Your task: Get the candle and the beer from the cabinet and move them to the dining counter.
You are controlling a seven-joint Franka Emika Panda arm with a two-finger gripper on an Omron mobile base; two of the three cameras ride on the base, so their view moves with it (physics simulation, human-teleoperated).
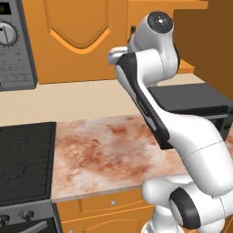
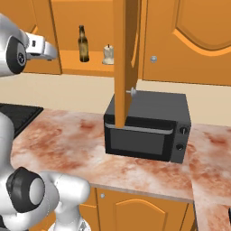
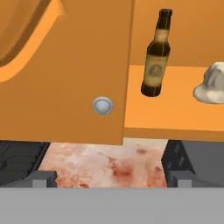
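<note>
The beer point(image 3: 156, 57), a slim brown bottle with a tan label, stands upright on the shelf of the open orange cabinet point(image 3: 175, 118). To its right on the same shelf sits the lumpy cream candle point(image 3: 212, 85). Both also show in the right base view, beer point(image 2: 83, 44) left of candle point(image 2: 107, 55). My gripper point(image 3: 113, 179) is open and holds nothing. It hovers in front of the cabinet, left of and below the bottle, well short of it. The dining counter is out of view.
A closed cabinet door with a silver knob point(image 3: 103, 106) is straight ahead of the hand. The swung-open door point(image 2: 124, 63) juts out over a black countertop oven point(image 2: 146, 128). A marbled worktop point(image 1: 100, 150) lies below, with a stove point(image 1: 25, 159) at its left.
</note>
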